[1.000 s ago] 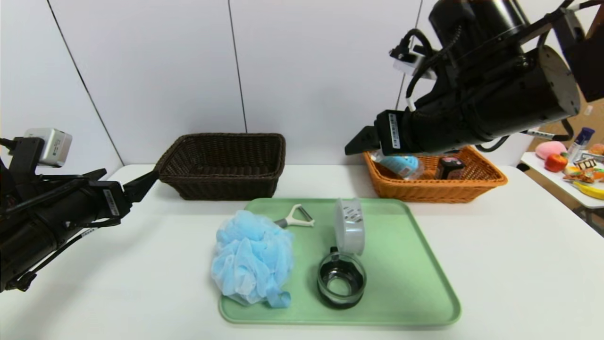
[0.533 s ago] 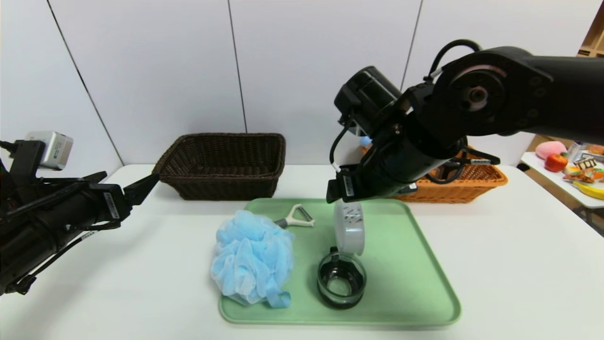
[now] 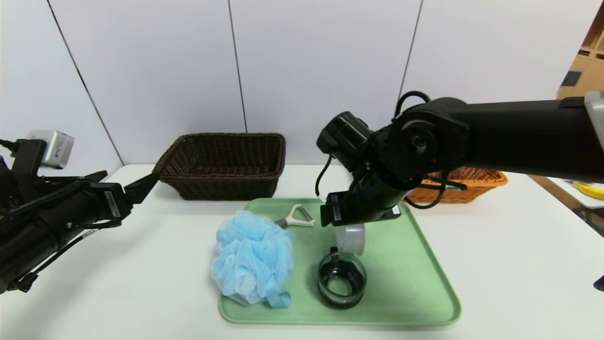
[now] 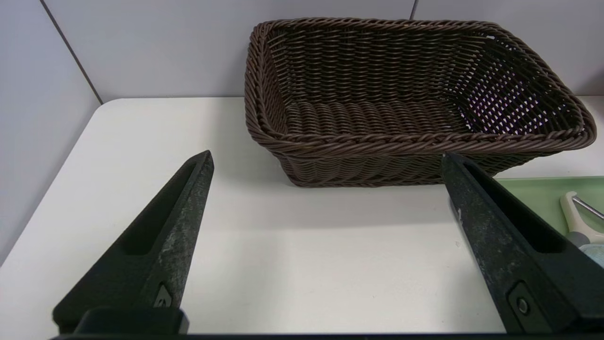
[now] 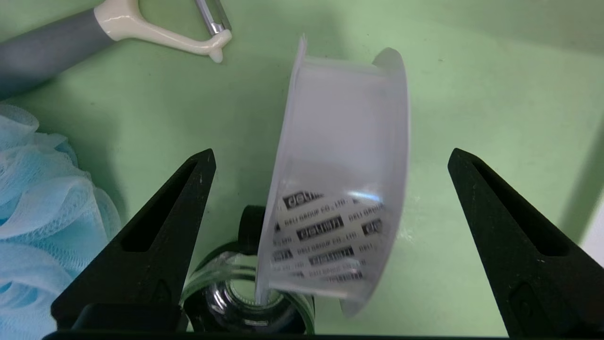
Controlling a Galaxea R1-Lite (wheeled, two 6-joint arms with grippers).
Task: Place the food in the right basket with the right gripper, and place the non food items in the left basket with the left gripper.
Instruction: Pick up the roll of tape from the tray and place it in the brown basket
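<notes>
On the green tray [image 3: 415,283] lie a blue bath pouf [image 3: 252,257], a grey-handled peeler [image 3: 296,218], a white tape roll [image 3: 353,240] standing on edge, and a black-and-clear round jar [image 3: 341,281]. My right gripper [image 3: 351,223] hangs over the tray, open. In the right wrist view its jaws [image 5: 330,156] straddle the tape roll [image 5: 339,165] without touching it, with the peeler [image 5: 141,28] and pouf [image 5: 37,212] to one side. My left gripper [image 3: 130,179] is parked open and empty at the table's left, in front of the brown basket [image 4: 415,137].
The brown left basket [image 3: 222,163] stands behind the tray's left corner. The orange right basket [image 3: 472,182] stands at the back right, mostly hidden by my right arm. A side table with a banana [image 3: 587,189] shows at the far right edge.
My right arm has swung from over the orange basket leftward and down onto the tray, ending over the tape roll. The left arm has not moved.
</notes>
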